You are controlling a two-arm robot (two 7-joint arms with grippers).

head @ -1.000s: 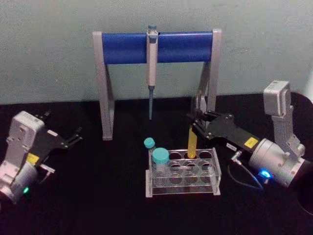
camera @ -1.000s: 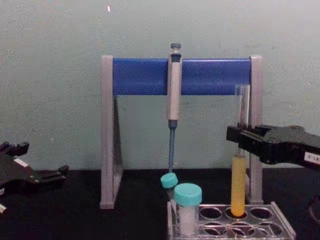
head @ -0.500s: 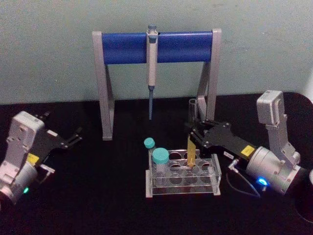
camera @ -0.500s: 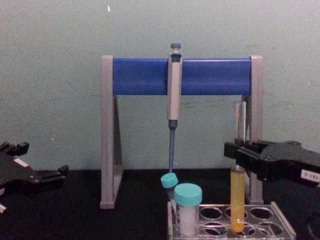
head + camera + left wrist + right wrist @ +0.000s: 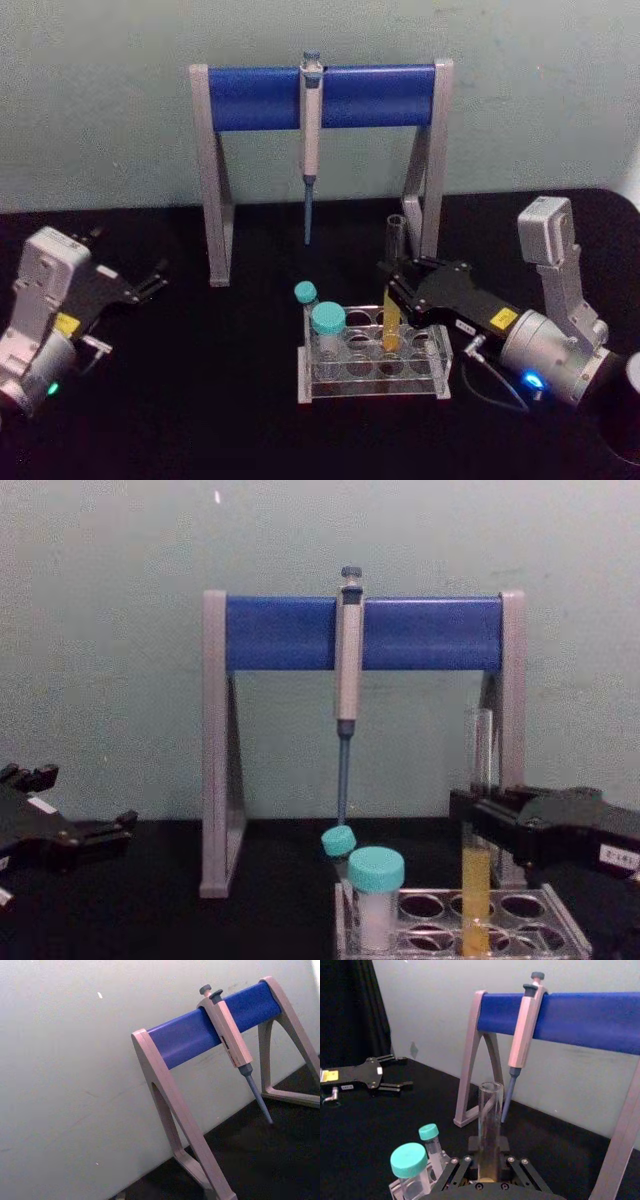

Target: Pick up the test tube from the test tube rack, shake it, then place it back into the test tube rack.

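**Tube upright in the rack, right claw clamped on the glass**

The right claw (image 5: 480,815) is closed on the test tube (image 5: 480,745), pinching the clear glass just above the yellow liquid. That height seems deliberate. It leaves the filled lower part free to sit in a hole in the far row of the test tube rack (image 5: 441,372), and it keeps the uncapped mouth pointing straight up so nothing spills. The round bottom looks to be a little above the rack's floor, so the rack does not bear its weight.

The teal-capped tubes (image 5: 376,872) stand at the rack's left end, well apart from the grip, so the fingers have room. The pipette (image 5: 311,130) hangs on its stand (image 5: 213,180) behind, clear of the tube.

The left claw (image 5: 150,283) rests parked on the desk's (image 5: 200,420) left side, fingers spread, holding nothing.

This grip alone could be a lift starting or a return ending.
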